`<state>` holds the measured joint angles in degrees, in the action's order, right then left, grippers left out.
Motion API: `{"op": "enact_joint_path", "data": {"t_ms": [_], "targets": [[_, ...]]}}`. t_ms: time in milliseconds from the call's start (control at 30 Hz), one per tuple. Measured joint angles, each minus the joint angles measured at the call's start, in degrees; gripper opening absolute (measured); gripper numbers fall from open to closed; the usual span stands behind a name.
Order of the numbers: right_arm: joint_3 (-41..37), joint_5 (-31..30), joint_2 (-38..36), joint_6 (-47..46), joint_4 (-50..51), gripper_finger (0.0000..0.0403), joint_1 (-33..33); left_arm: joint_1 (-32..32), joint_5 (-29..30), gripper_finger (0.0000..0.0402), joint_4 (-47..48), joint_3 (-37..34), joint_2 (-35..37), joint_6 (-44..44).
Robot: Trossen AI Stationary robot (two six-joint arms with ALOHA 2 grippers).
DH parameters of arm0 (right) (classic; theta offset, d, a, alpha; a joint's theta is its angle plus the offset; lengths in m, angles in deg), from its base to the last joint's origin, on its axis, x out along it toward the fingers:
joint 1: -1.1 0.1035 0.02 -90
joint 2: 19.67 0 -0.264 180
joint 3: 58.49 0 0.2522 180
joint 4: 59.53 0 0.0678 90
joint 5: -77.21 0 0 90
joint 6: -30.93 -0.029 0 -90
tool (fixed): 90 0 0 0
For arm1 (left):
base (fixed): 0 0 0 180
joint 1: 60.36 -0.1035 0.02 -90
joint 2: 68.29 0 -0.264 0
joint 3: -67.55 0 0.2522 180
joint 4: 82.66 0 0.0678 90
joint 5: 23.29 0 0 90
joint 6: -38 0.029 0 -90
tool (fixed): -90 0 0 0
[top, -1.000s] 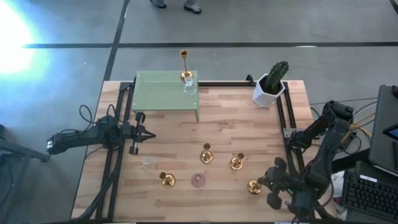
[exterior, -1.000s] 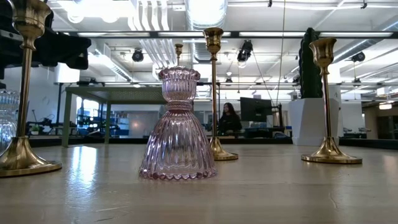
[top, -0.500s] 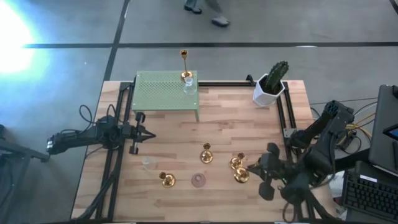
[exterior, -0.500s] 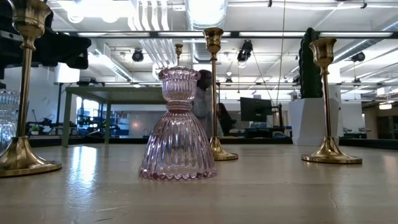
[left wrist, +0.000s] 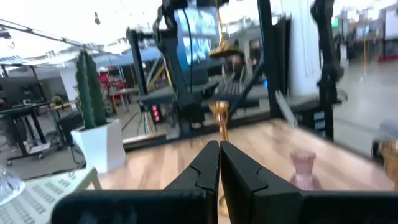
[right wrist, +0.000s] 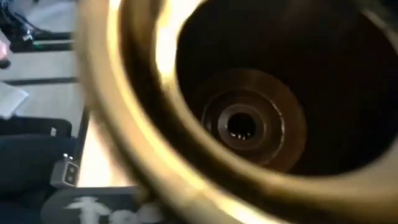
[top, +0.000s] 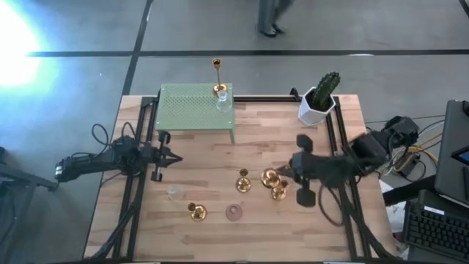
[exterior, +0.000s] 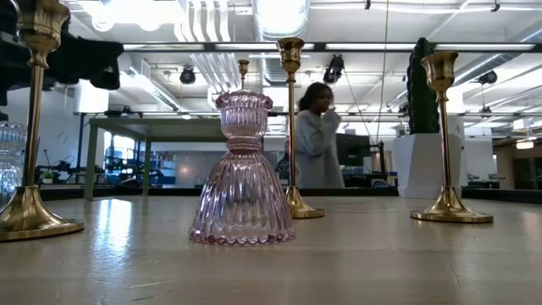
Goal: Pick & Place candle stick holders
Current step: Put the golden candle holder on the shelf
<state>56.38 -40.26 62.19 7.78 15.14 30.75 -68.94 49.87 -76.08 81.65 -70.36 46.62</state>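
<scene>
The wooden table carries a green perforated stand at its far edge, with a tall brass holder on it. The right gripper reaches over mid-table, fingers pinching a brass candle holder whose hollow cup fills its wrist view. The left gripper waits at the left side, fingers pressed together. A pink glass holder stands near the front edge.

Table layout, overhead.
Raised shelf at rear carries two holders; cactus pot rear right; remaining holders grouped near front.
</scene>
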Motion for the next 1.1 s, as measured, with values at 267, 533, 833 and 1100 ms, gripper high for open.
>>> {"op": "enact_joint_path", "data": {"t_ms": [267, 533, 833, 1100], "targets": [[-0.47, 14.78, 0.02, 12.71, -4.39, 0.0011, -13.70, -0.05, 1.10, 0.0019, -8.81, 1.60, -0.18, -2.01], [0.11, 30.97, 5.08, 24.37, -11.75, 0.0011, -22.85, -0.07, 6.88, 0.0039, -7.90, 10.76, -8.07, -6.04], [8.74, 40.13, 16.25, 32.54, -10.95, 0.0011, -27.21, -0.07, 6.87, 0.0117, -5.81, 23.64, -28.11, -6.25], [24.68, 43.00, 27.17, 37.06, -2.11, 0.0011, -28.63, -0.02, 5.85, 0.0162, -2.75, 34.77, -43.92, -4.23]]}}
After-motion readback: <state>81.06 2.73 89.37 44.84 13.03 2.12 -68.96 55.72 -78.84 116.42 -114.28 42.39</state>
